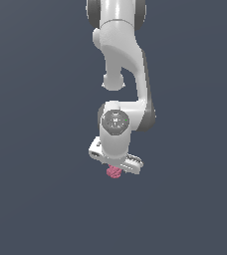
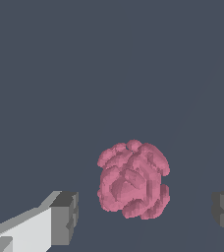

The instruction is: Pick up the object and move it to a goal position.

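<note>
We see the arm [image 1: 123, 64] reaching down from the top edge of the exterior view, its hand [image 1: 116, 168] low over a flat, uniform dark grey-blue table [image 1: 36, 199] that runs unbroken to every edge of the frame, so there is open room on all sides. The lump [image 1: 113, 172] sits just under the hand, peeking out at its lower edge toward the exterior view's left; we cannot tell from that view whether anything touches it. In the wrist view the hand [image 2: 143, 214] is spread: the two fingers [image 2: 65, 216] stand well apart, one on each side of the lump [image 2: 133, 179], with clear gaps of bare table between the dark pads and the lump, so nothing is pinched. The lump is pink-red, roundish and bumpy, built of many small rounded lobes like a raspberry, with a matte surface. The fingers are blocky, white with dark grey squared tips. The arm is smooth, glossy white with rounded joints and dark bands, and a circular grey cap marks the wrist [image 1: 115, 122].
</note>
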